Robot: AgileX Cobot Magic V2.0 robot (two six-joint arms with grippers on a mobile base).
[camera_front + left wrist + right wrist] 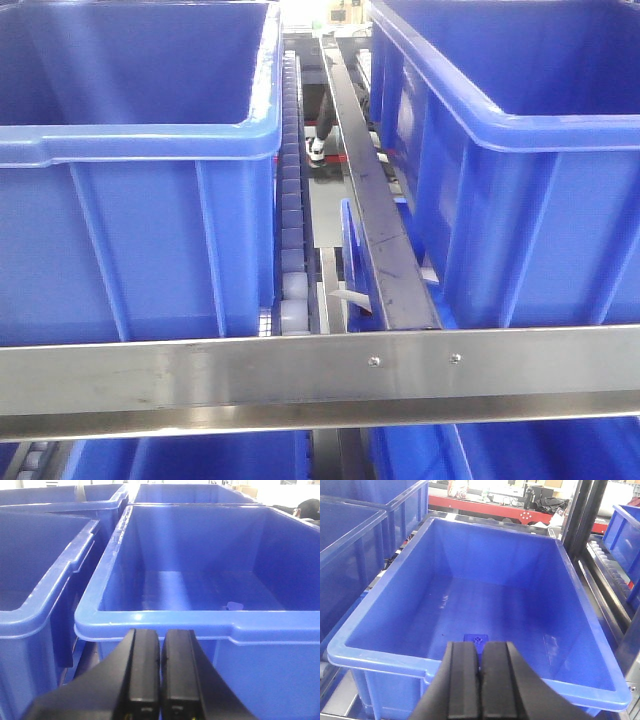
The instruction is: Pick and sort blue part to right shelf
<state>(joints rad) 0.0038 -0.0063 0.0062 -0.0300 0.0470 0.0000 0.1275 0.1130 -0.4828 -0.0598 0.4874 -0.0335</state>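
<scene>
Both grippers, left gripper [160,680] and right gripper [481,682], are pressed together empty; both wrist cams show a blue part [475,641] on the bin [395,560] floor, just past the near rim.

No text, label, brand or number can be read anywhere; the blue bins [150,240] and the steel front bar [250,375] carry no legible marking.
</scene>
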